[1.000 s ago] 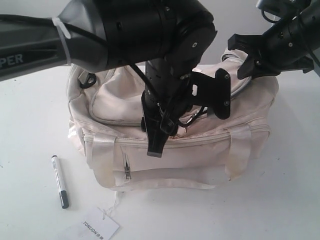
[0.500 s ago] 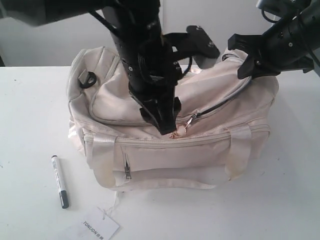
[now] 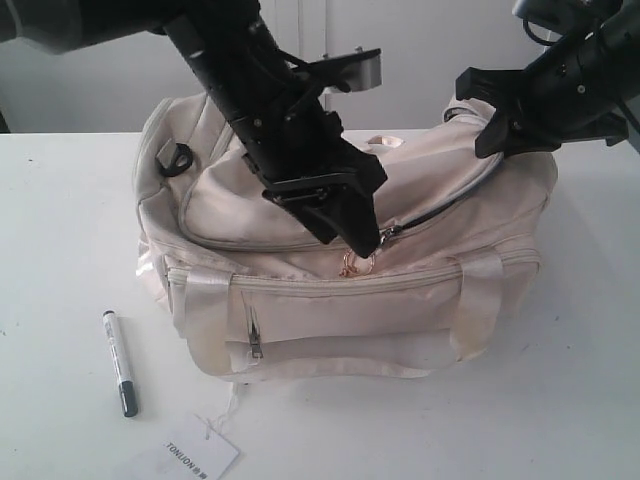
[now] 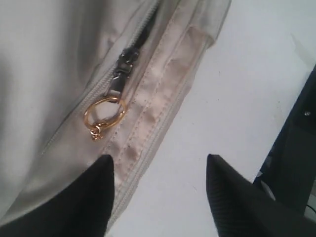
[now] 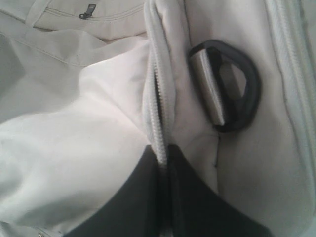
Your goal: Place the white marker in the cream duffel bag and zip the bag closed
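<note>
In the lower left of the outside picture, the white marker (image 3: 118, 362) is lying on the white surface (image 3: 60, 250). It is sitting in front of the cream duffel bag (image 3: 300, 300) and is not touching it. Its long side is running nearly up and down the frame, leaning a little, with the dark cap at the bottom end. A paper tag (image 3: 190, 455) is lying near the cap end, lower and to the right.

The left gripper (image 3: 352, 225) is hanging over the middle of the bag, just above the gold ring pull (image 3: 357, 263). Its two fingers (image 4: 98, 197) are standing wide apart and are holding nothing. A dark gap is running up and to the right from the ring pull, so the zip is looking partly open.

At the upper right of the frame, the right gripper (image 3: 497, 118) is squeezing tight on the bag's cloth edge beside the zip, close to a black D-ring (image 5: 229, 91).

The marker is lying down and to the left of the left gripper, well apart from it. The left arm is the nearer one by far, and the right one is busy holding the bag. I am guessing the left gripper will need to pinch across the marker's thin side, not along it.
</note>
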`<action>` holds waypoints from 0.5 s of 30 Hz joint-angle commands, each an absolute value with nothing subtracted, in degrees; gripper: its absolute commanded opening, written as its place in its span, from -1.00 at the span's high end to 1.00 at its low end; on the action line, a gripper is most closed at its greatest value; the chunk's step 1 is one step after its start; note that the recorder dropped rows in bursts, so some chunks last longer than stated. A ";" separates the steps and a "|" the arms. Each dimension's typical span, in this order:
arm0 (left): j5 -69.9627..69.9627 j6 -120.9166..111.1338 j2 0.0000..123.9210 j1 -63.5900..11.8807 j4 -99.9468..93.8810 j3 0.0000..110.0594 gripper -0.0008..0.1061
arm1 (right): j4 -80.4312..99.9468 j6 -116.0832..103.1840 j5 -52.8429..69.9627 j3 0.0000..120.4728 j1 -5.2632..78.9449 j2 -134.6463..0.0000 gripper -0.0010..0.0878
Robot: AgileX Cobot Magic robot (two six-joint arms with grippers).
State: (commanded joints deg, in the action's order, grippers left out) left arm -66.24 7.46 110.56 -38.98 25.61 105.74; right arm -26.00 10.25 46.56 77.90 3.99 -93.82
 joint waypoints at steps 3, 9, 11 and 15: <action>-64.91 6.49 111.40 -38.98 25.31 105.74 -0.26 | -26.00 10.25 46.56 77.90 3.99 -93.82 0.98; -62.83 4.77 113.47 -38.98 24.88 105.74 -0.26 | -26.00 10.25 46.56 77.90 3.99 -93.82 0.98; -61.64 4.36 114.07 -38.98 25.09 105.74 -0.26 | -26.00 10.25 46.56 77.90 3.99 -93.82 0.98; -60.45 3.69 114.86 -38.98 25.21 105.74 -0.26 | -26.00 10.25 46.56 77.90 3.99 -93.82 0.98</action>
State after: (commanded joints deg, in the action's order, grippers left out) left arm -60.45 3.69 114.86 -38.98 25.21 105.74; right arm -26.00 10.25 46.56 77.90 3.99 -93.82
